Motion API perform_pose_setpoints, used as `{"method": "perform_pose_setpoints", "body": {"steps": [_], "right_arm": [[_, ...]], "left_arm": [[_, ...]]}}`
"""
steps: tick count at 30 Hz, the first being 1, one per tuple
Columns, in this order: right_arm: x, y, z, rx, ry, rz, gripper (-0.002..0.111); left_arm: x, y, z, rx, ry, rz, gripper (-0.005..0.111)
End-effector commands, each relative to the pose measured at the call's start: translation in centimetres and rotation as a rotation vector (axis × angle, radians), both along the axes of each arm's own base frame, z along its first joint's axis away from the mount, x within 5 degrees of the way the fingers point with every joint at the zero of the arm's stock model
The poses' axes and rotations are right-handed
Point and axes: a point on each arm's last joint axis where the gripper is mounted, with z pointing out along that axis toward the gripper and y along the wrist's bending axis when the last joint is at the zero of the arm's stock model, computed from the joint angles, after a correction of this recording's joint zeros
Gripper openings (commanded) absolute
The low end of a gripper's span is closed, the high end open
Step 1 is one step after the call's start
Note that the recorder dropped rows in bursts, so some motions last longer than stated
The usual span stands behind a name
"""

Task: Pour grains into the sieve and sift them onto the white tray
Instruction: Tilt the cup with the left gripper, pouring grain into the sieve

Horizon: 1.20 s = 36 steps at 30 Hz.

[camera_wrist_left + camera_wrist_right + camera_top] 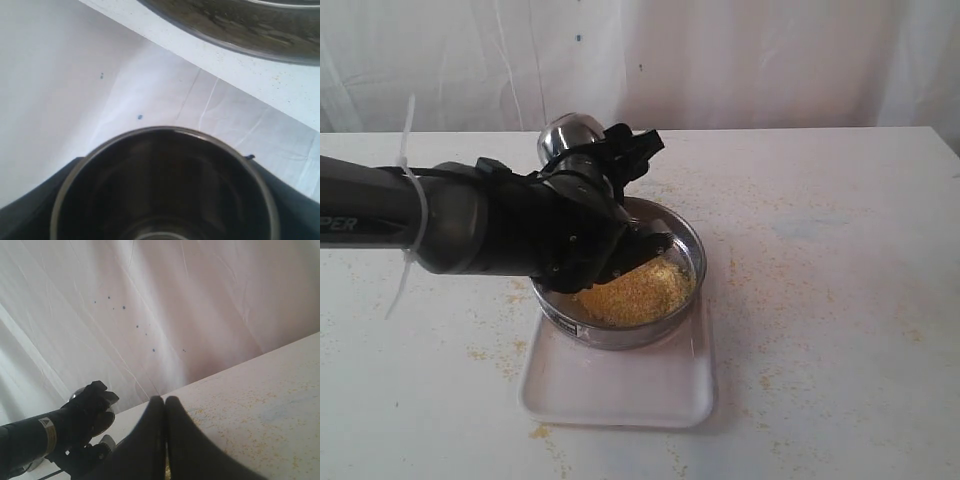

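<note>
Exterior view: the left claw (625, 152) reaches in over the sieve (692, 245), clamped round a steel cup (570, 135).
Grip: in the left wrist view its dark fingers (30, 212) hug both sides of the cup, and I look straight into the cup's dark mouth.
Cup pose: tipped, with its rounded body up and behind the left claw.
Other arm: the right claw (165, 432) is pressed tip to tip, with the table (260, 400) stretching beyond it.
Sieve pose: flat, open side up, right under the left claw; its dark label (565, 325) faces me.
Heap: the grains (638, 290) lie inside the sieve, below the left claw, banked against the near wall.
Base: the white tray (620, 395) carries the sieve at its far end; its long axis runs away from me and its near end is bare.
Room: to the right of the left claw the table lies open, dusted with specks (770, 290); the tray's side rims sit just beside the sieve wall.
</note>
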Motion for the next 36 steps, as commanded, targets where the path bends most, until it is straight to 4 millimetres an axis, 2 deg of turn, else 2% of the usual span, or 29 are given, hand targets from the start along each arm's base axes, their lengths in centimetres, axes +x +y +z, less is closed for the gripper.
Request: {"method": "perform_pose_setpoints", "body": {"steps": [1,12,18,23,26,31,36], "right_arm": [[0.0,0.0,-0.1,0.001,-0.010,-0.001,0.000],[0.0,0.0,-0.1,0.001,-0.010,-0.001,0.000],[0.0,0.0,-0.1,0.001,-0.010,-0.001,0.000],[0.0,0.0,-0.1,0.001,-0.010,-0.001,0.000],[0.0,0.0,-0.1,0.001,-0.010,-0.001,0.000],[0.0,0.0,-0.1,0.001,-0.010,-0.001,0.000],[0.0,0.0,-0.1,0.001,-0.010,-0.001,0.000]], "left_arm": [[-0.3,0.3,0.4,0.051,-0.041,0.009,0.000],[-0.8,0.0,0.7,0.034,-0.077,0.044,0.000],[-2.2,-1.3,1.0,0.112,-0.096,0.023,0.000],[-2.5,-0.9,0.2,0.130,-0.096,0.055,0.000],[-3.6,-1.5,0.4,0.147,-0.118,0.057,0.000],[-3.8,-1.3,0.7,0.185,-0.137,0.084,0.000],[-5.7,-3.1,1.2,0.282,-0.141,0.004,0.000]]}}
